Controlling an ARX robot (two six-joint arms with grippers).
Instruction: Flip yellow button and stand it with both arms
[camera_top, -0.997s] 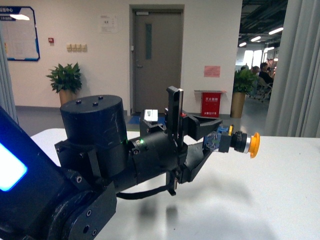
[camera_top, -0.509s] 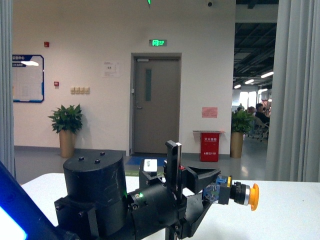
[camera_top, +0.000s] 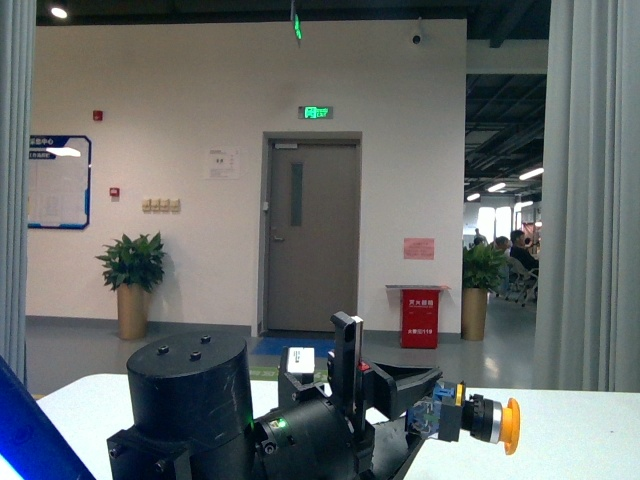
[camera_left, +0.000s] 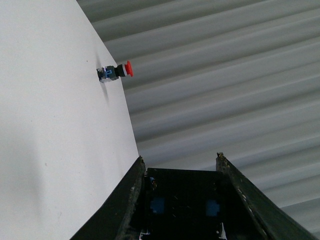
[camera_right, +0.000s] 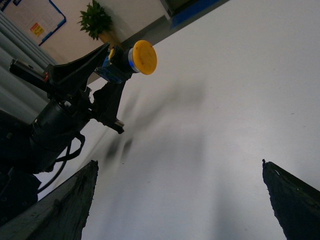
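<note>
The yellow button (camera_top: 482, 420) is held sideways in the air over the white table (camera_top: 585, 440), its yellow cap pointing right and its blue and dark block between the jaws. My left gripper (camera_top: 428, 408) is shut on that block. In the left wrist view the dark block with blue parts (camera_left: 182, 205) fills the gap between the left gripper's (camera_left: 180, 164) fingers. In the right wrist view the yellow button (camera_right: 136, 58) shows cap-on, held by the left arm (camera_right: 60, 120). My right gripper (camera_right: 179, 163) is open wide and empty, well apart from the button.
A red push-button (camera_left: 116, 72) lies on the table near its edge in the left wrist view, with a grey curtain (camera_left: 225, 75) behind it. Beyond the table in the front view are a door (camera_top: 311, 235), a potted plant (camera_top: 132, 270) and curtains (camera_top: 590, 200).
The front view has tilted upward, so the left arm and the button sit lower in the picture and more wall and ceiling show. The button stays gripped, cap pointing right.
</note>
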